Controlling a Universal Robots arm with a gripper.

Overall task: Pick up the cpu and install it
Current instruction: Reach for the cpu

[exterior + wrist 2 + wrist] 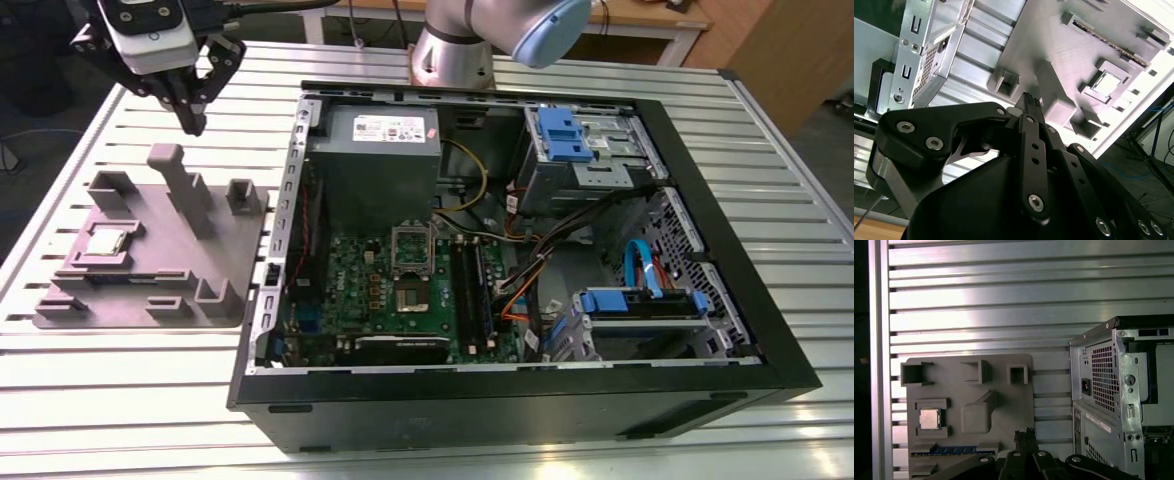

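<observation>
The cpu (107,243) is a small silver square lying in a recess of the grey fixture plate (147,300), on the exterior view's left of the computer case. Both wrist views show the cpu (1105,82) (929,418) in its recess. My gripper (195,126) hangs above the plate's far end, well clear of the cpu, with its black fingers (1030,102) pressed together and nothing between them. Its tips (1024,434) sit over the plate's edge. Inside the case, the green motherboard (354,285) carries the open socket (408,296).
The open black case (534,400) lies on the slatted aluminium table (134,400). In it are a grey power supply (376,150), blue drive brackets (561,135) and loose cables (534,270). A tall grey post (180,185) rises from the plate.
</observation>
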